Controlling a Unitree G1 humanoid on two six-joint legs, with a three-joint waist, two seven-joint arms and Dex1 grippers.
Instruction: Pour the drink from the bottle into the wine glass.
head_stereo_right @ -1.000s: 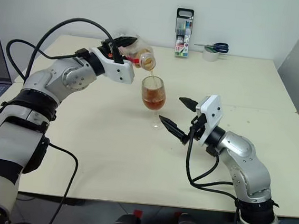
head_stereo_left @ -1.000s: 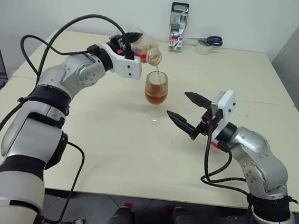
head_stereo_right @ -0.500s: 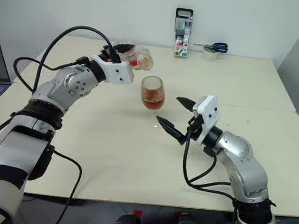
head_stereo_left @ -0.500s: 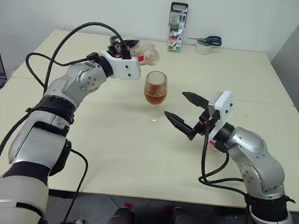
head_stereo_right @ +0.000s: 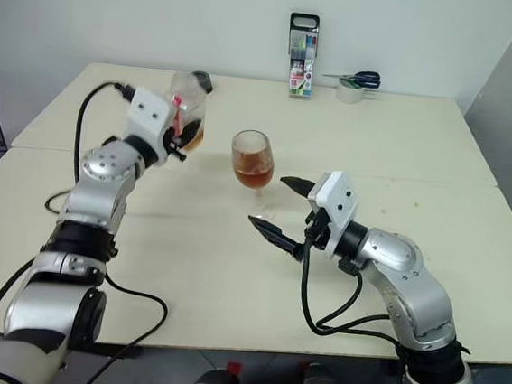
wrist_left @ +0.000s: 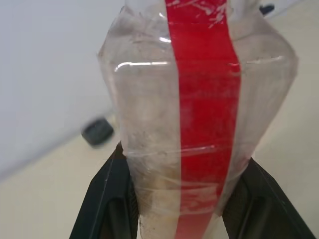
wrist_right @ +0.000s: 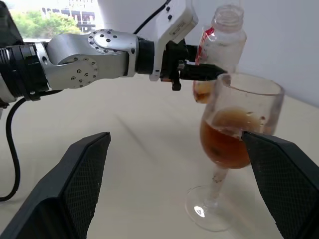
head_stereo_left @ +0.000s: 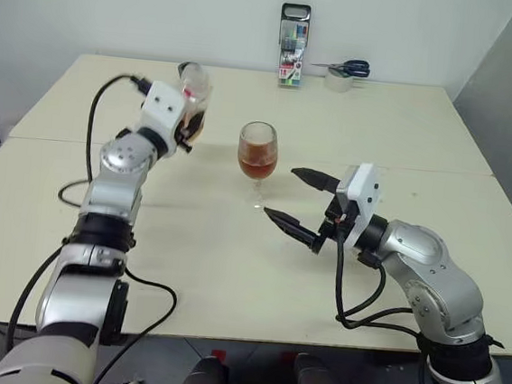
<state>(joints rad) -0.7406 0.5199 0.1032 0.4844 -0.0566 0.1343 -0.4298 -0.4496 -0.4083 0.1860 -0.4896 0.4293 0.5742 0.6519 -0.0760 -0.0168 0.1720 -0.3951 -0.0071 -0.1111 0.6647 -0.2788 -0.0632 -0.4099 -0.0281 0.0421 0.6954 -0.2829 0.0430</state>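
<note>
Cream desk point(head_stereo_left: 230, 271) is filling the scene; nearest, the right tool point(head_stereo_left: 299, 200) is hovering wide open, gripping nothing. Just beyond at its eleven o'clock, the wine glass point(head_stereo_left: 258, 153) is standing holding amber drink point(head_stereo_left: 257, 161). At nine o'clock from it, the left tool point(head_stereo_left: 190, 124) is clamping the upright bottle point(head_stereo_left: 194, 95).

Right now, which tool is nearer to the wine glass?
Right. The right tool stands open just beside the wine glass; the left tool holds the bottle farther off.
</note>
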